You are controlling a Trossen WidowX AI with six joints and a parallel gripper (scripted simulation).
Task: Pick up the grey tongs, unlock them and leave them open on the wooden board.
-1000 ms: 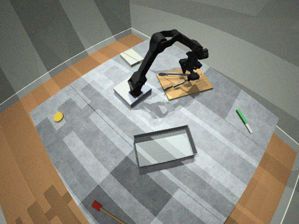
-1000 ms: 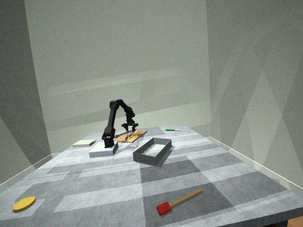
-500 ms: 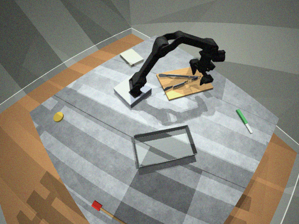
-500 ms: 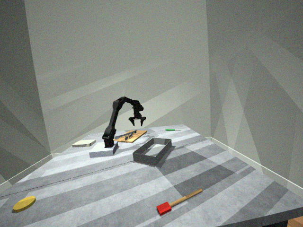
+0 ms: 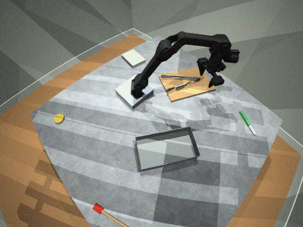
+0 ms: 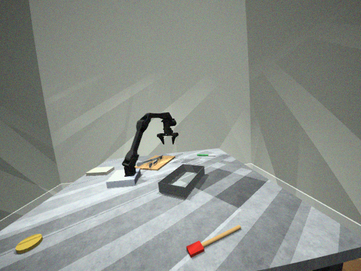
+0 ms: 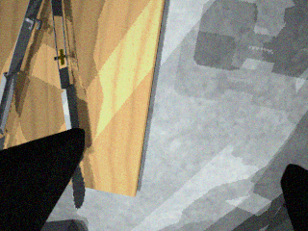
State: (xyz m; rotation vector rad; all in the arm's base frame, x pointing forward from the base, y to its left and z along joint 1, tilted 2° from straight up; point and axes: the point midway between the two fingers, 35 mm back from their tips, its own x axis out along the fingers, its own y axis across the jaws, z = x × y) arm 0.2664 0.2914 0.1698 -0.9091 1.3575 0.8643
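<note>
The grey tongs (image 5: pixel 168 76) (image 6: pixel 148 161) (image 7: pixel 72 111) lie on the wooden board (image 5: pixel 200 88) (image 6: pixel 168 158) (image 7: pixel 126 166) with their two arms spread in a V. The V's narrow end points away from the robot base in the top view. In the wrist view one arm's end reaches past the board's edge. My gripper (image 5: pixel 205 80) (image 6: pixel 168 143) (image 7: pixel 185 157) is open and empty, raised above the board and clear of the tongs. The left finger hides part of the tongs in the wrist view. The grey roasting tin (image 5: pixel 162 135) (image 6: pixel 172 189) stands apart from the board and holds nothing.
A green-handled tool (image 5: pixel 245 117) (image 6: pixel 202 154) lies on the table beyond the tin. A pale block (image 5: pixel 133 57) (image 6: pixel 100 170) is behind the arm's base. A yellow disc (image 5: pixel 59 118) (image 6: pixel 29 243) and a red-headed tool (image 5: pixel 98 208) (image 6: pixel 195 248) lie farther off.
</note>
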